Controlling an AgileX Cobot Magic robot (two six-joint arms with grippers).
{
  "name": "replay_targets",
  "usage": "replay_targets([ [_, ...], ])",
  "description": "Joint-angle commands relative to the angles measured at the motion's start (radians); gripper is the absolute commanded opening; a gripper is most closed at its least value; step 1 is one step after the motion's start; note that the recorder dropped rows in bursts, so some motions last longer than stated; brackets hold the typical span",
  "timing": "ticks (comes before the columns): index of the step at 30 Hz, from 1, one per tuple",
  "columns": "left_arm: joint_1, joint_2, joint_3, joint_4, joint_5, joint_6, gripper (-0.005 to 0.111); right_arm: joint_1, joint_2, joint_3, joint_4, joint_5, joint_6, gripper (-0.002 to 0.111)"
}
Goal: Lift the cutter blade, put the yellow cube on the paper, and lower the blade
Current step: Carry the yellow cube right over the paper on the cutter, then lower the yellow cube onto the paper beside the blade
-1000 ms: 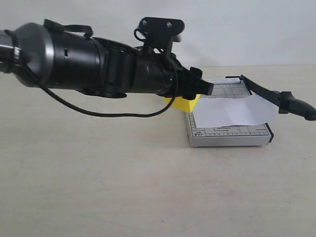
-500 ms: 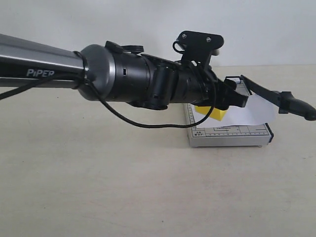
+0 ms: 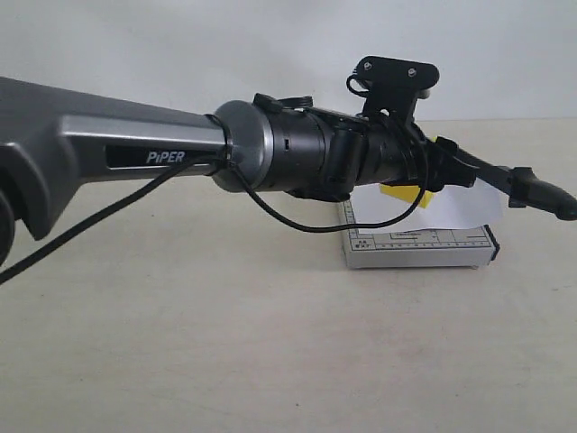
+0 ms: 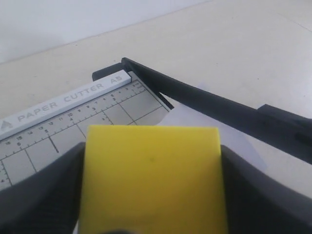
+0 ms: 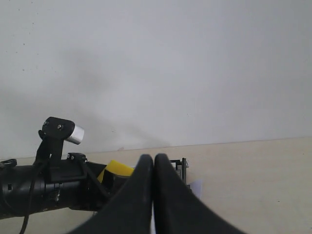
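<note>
My left gripper is shut on the yellow cube, one dark finger on each side of it. The cube hangs over the white paper on the grey trimmer base; I cannot tell if it touches the sheet. The cutter blade stands raised at a slant to the right, its thick handle out past the base. In the left wrist view the blade crosses just beyond the cube. My right gripper is shut on nothing, away from the trimmer and out of the exterior view.
The left arm's long body stretches across the table from the left, with a loose cable hanging below it. The trimmer's white ruler strip lies along its far edge. A pale wall stands behind the beige table.
My left arm has reached rightward, carrying the yellow cube from beside the trimmer's left edge to over the paper. The blade has stayed raised.
</note>
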Motion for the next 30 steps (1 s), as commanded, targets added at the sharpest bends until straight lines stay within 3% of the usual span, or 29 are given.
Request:
replay_targets([
  [1, -0.005, 0.020, -0.032, 0.002, -0.039, -0.019, 0.004, 0.002, -0.002, 0.002, -0.004, -0.002, -0.004, 0.000],
  [5, -0.005, 0.020, -0.032, 0.002, -0.122, -0.051, 0.004, 0.002, -0.002, 0.002, -0.004, -0.005, -0.004, 0.000],
  [30, -0.003, 0.054, -0.038, 0.002, -0.088, -0.031, 0.004, 0.002, -0.002, 0.002, -0.004, -0.005, -0.004, 0.000],
])
